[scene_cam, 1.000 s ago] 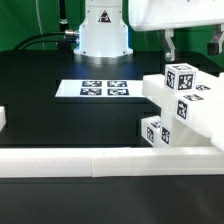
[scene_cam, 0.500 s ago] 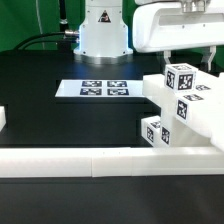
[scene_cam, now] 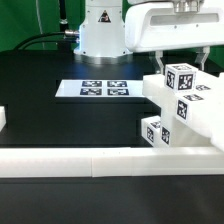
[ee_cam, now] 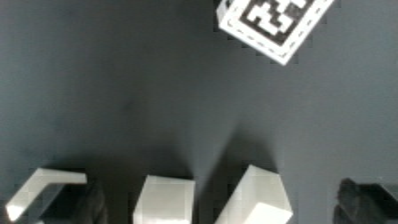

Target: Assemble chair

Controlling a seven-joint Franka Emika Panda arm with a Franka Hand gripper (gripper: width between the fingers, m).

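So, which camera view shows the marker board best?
The exterior view: the marker board lies flat on the black table with all four tags visible, in front of the robot base. The wrist view shows only one corner with a single tag.

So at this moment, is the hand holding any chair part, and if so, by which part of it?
Nothing is held. The hand hangs open above the chair on the exterior view's right, with white parts showing between its fingers in the wrist view.

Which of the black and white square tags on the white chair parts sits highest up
The tag on the top block of the chair, just under the pincer. The other tags sit lower, down to two near the table.
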